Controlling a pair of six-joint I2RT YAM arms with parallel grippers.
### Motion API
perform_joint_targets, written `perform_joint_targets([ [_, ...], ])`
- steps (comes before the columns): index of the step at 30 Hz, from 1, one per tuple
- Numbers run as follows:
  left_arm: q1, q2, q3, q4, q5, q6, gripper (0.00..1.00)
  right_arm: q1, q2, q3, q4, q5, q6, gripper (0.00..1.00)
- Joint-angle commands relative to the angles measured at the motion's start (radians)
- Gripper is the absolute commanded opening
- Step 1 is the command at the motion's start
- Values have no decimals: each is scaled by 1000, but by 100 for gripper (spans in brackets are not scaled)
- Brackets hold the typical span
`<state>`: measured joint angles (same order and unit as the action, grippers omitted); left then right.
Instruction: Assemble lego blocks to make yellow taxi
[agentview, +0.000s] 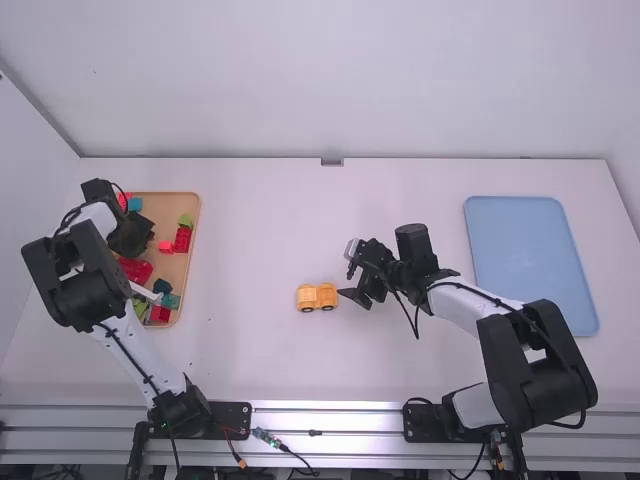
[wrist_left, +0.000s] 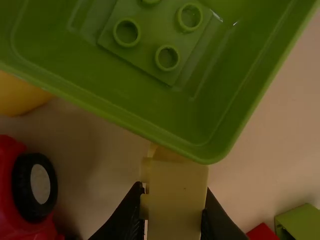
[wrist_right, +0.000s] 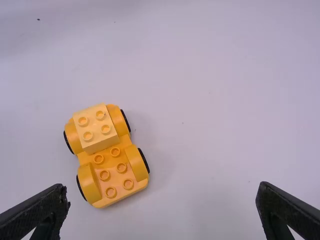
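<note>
Gripping yellow block (wrist_left: 177, 172) with left gripper (wrist_left: 174, 192), left arm (agentview: 137, 350) stretched over parts tray (agentview: 163, 211), well left of car base (wrist_right: 113, 164). Apparently fetching next part; should lift and carry to car base. Holding right gripper (wrist_right: 162, 187) wide open, empty, just right of car base, right arm (agentview: 470, 305) bent.

On the table (agentview: 250, 230): tan tray (agentview: 158, 212) at nine o'clock, blue tray (agentview: 530, 260) at three, car (agentview: 317, 297) near centre, toward seven.

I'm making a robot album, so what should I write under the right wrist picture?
A yellow car base carries one pale block in front of the robot's open right hand.
</note>
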<state>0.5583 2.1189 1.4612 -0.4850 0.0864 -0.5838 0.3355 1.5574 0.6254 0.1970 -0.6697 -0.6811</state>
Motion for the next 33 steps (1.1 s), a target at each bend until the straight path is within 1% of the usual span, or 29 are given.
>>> perform_joint_targets([
  [1, -9, 18, 18, -3, 28, 0, 2, -1, -16, 15, -3, -2, 3, 99],
  [7, -8, 10, 18, 6, 99, 4, 2, -2, -16, 15, 8, -2, 3, 99],
  [11, -9, -14, 18, 13, 143, 72, 2, -2, -16, 15, 24, -3, 5, 99],
  [14, -9, -69, 18, -23, 132, 79, 2, -3, -16, 18, 71, -2, 102, 99],
  [15, -9, -69, 18, -23, 132, 79, 2, -3, -16, 18, 71, -2, 102, 99],
  [17, -8, -119, 18, -45, 142, 116, 2, -13, -16, 21, 99, -3, 154, 99],
  [19, -21, -186, 16, -84, 94, 140, 2, -25, -16, 34, 107, -3, 205, 99],
  [20, -21, -186, 16, -84, 94, 140, 2, -25, -16, 34, 107, -3, 205, 99],
  [21, -37, -213, 11, -94, 51, 135, 3, -30, -16, 38, 108, -4, 217, 99],
  [22, -52, -238, 2, -94, 29, 137, 2, -32, -16, 40, 108, -6, 225, 99],
  [25, -101, -313, -43, -63, 43, 180, 2, -40, -16, 48, 105, -5, 240, 99],
  [28, -176, -429, -139, -8, 112, 276, 2, -42, -16, 56, 109, -11, 249, 99],
  [30, -212, -482, -194, 23, 116, 316, 2, -42, -17, 66, 110, -10, 295, 99],
  [31, -245, -524, -245, 53, 116, 375, 2, -42, -17, 81, 109, -11, 340, 99],
  [32, -250, -532, -253, 58, 116, 384, 2, -42, -17, 83, 109, -11, 346, 99],
  [33, -290, -580, -307, 88, 116, 449, 2, -42, -16, 95, 109, -11, 386, 99],
])
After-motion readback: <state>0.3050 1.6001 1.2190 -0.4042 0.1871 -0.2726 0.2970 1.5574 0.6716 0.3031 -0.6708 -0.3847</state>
